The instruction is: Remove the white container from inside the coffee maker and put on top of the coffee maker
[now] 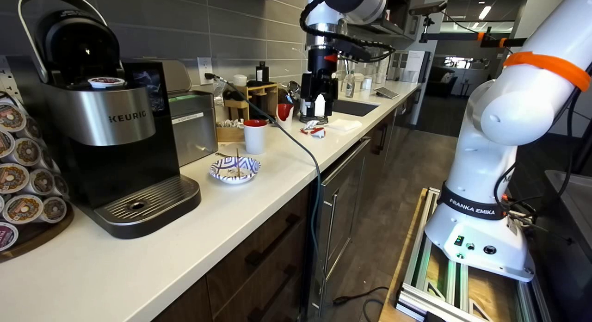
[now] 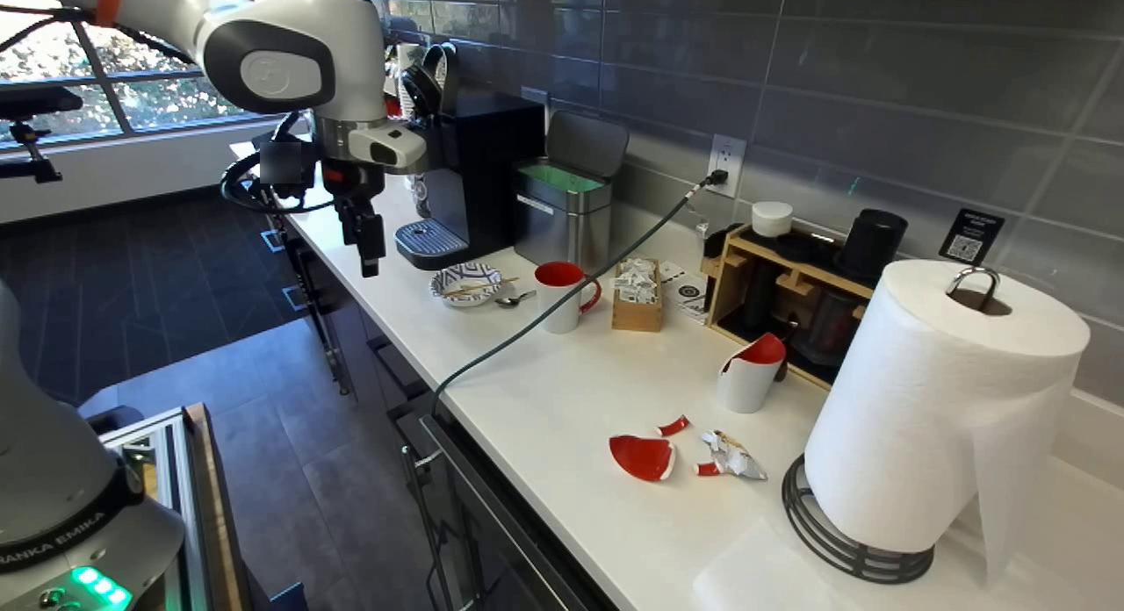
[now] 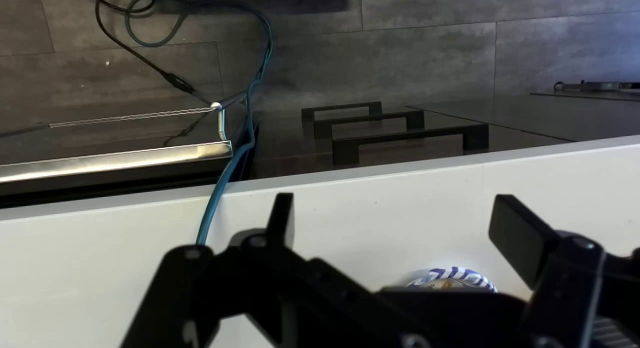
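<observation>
Nearest in the wrist view, the claw [image 3: 392, 215] stands with fingers [image 3: 517, 238] apart, nothing between them. Locate the white container [image 1: 106, 82] seated inside the coffee maker [image 1: 106, 114], in front of the raised head [image 1: 76, 46]. Expect a light, thin-walled, fairly slick part; excess force may dent it. Grip the exposed rim [image 1: 106, 85] at opposite sides and lift straight. Beside the coffee maker, the patterned dish [image 1: 221, 170] rests on the worktop [image 1: 236, 206]; the claw hangs apart from the coffee maker.

One coffee maker [image 1: 111, 123], two red-lined mugs [image 1: 255, 139], one dish [image 1: 225, 173]
</observation>
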{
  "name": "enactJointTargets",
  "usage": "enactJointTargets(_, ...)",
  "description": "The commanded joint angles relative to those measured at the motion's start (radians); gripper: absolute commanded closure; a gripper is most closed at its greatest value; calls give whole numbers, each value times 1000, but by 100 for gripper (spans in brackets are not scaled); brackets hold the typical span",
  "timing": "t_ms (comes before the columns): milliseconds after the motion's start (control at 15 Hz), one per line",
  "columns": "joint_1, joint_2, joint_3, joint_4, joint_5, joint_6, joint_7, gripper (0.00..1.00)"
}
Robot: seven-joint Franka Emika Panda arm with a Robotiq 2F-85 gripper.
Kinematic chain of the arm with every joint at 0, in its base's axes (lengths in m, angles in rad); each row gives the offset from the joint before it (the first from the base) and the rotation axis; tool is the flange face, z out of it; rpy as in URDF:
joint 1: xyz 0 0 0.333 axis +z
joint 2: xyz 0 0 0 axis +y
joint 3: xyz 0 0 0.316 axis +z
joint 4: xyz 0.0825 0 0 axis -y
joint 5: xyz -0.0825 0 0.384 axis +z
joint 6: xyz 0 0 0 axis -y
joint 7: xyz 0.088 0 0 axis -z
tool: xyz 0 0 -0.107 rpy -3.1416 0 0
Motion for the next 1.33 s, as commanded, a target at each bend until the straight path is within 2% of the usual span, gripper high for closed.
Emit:
enactJointTargets(0, -6, 0, 5, 1, 2, -2, -2, 0)
enactJointTargets(1133, -6, 0, 5, 1, 2, -2, -2, 0)
enactJointTargets(1200, -7, -14, 20, 2, 1, 5, 37, 0)
enactJointTargets(1267, 12, -39, 34, 4, 51, 4, 80, 0)
